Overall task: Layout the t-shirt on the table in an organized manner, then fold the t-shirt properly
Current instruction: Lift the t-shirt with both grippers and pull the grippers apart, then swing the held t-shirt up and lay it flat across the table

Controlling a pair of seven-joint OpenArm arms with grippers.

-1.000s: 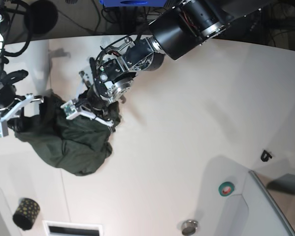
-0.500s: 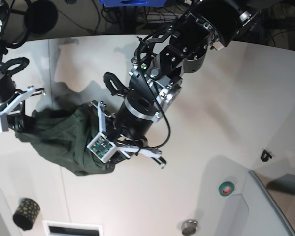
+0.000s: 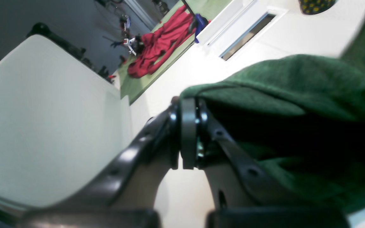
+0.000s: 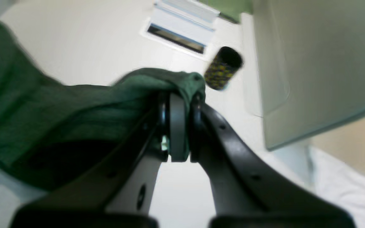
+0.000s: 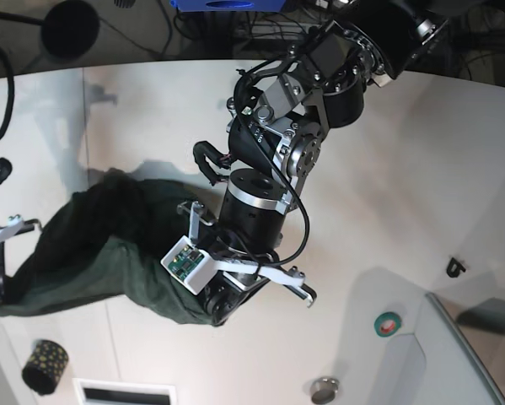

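Because each arm pinches one end, the t-shirt (image 5: 92, 253) hangs stretched between the left gripper (image 3: 187, 136) and the right gripper (image 4: 177, 126), both clamped on cloth, above the table (image 5: 387, 169), probably to spread it flat.

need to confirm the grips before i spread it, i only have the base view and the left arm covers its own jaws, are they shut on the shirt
Observer: Yes. In the left wrist view the left gripper is shut, with a fold of the t-shirt pinched at its tips.
Operator: and the right one, it's cut off at my edge
Observer: The right gripper is shut on a bunched edge of cloth too.
Operator: anything near it
Observer: A dark, yellow-dotted roll lies on the table past the right jaws.
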